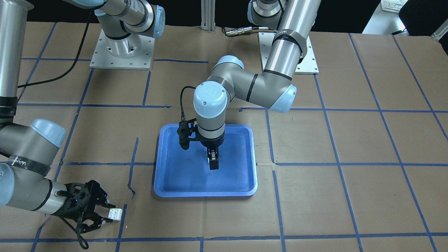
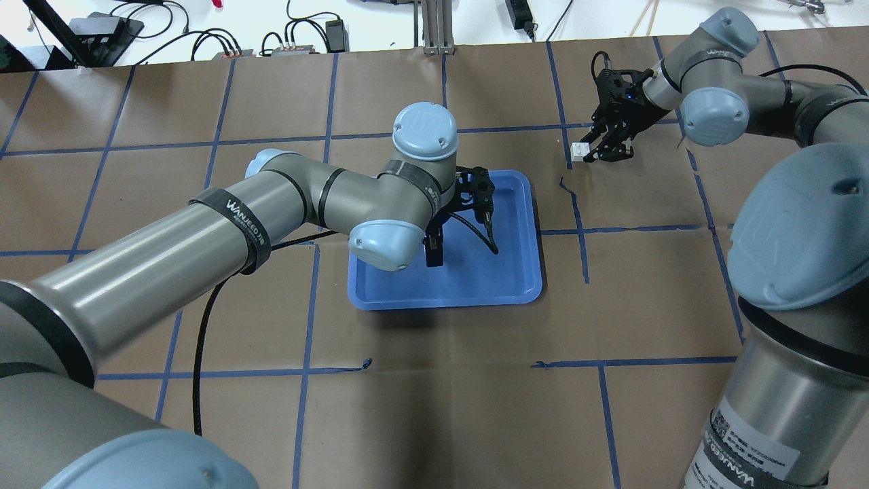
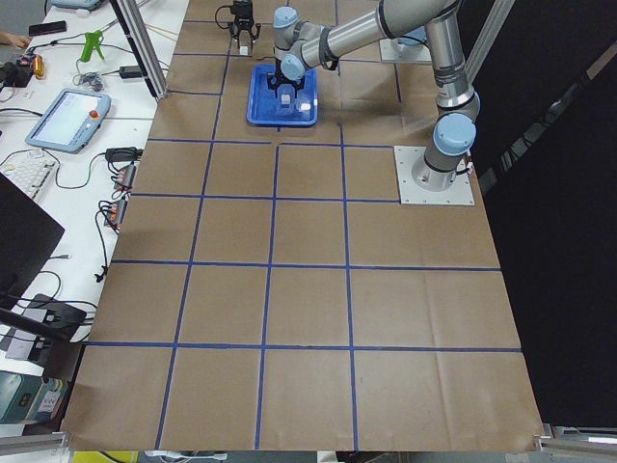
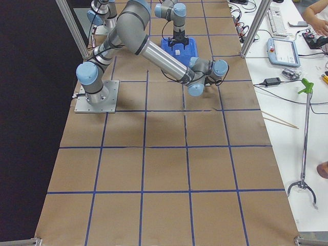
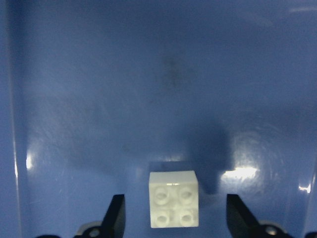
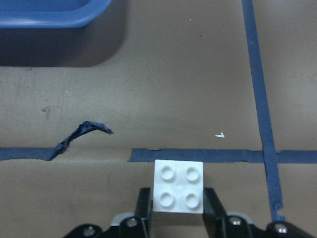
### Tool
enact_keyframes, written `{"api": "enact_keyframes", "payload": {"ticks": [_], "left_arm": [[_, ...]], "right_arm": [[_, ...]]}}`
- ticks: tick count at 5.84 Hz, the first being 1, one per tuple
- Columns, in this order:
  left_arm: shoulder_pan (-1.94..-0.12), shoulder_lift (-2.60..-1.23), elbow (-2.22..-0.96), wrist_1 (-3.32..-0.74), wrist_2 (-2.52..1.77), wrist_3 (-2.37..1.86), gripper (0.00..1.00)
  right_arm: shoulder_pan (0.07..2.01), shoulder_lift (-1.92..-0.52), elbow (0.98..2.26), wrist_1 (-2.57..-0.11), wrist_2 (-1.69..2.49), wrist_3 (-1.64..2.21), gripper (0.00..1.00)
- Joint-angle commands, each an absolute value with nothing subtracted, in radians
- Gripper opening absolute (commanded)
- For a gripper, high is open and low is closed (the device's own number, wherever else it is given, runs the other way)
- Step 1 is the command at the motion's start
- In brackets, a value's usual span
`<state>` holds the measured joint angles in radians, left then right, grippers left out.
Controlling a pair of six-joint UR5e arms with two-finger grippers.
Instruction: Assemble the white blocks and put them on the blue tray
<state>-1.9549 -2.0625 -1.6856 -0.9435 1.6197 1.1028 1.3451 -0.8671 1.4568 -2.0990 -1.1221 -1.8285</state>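
Blue tray (image 1: 168,182) with one white block (image 5: 174,206) inside, left claw (image 5: 174,198) spread apart around it; right claw (image 6: 177,192) closing on other white block (image 6: 178,186).

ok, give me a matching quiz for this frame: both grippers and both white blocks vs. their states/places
Things:
1. left gripper
2. right gripper
3. white block under the left gripper
4. white block at the right gripper

States/places:
a. closing on a block
b. lying in the blue tray, fingers clear of it
c. open
d. off the tray, beside a blue tape line

Pairs: 1-c, 2-a, 3-b, 4-d
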Motion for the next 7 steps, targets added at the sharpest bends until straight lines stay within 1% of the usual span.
{"api": "enact_keyframes", "payload": {"ticks": [1,2,3,4,5,6,7], "left_arm": [[-1.875,-1.950,-1.585,-1.181,1.577,1.035,0.97],[-1.827,-1.874,-1.522,-1.360,1.559,1.005,0.97],[-1.789,-1.789,-1.508,-1.531,1.568,0.982,0.98],[-1.751,-1.702,-1.534,-1.611,1.568,0.974,0.98],[-1.706,-1.678,-1.502,-1.647,1.562,0.935,0.98],[-1.692,-1.681,-1.500,-1.632,1.557,0.887,0.98],[-1.697,-1.666,-1.505,-1.547,1.560,0.717,0.98]], "right_arm": [[1.345,-0.871,1.454,-2.100,-1.129,-1.829,0.25],[1.344,-0.876,1.450,-2.099,-1.131,-1.825,0.22],[1.347,-0.887,1.444,-2.094,-1.134,-1.812,0.22],[1.351,-0.931,1.439,-2.076,-1.135,-1.772,0.22],[1.364,-0.986,1.462,-2.053,-1.135,-1.764,0.22],[1.385,-1.053,1.515,-2.036,-1.135,-1.764,0.22],[1.411,-1.124,1.599,-2.039,-1.132,-1.758,0.22]]}}
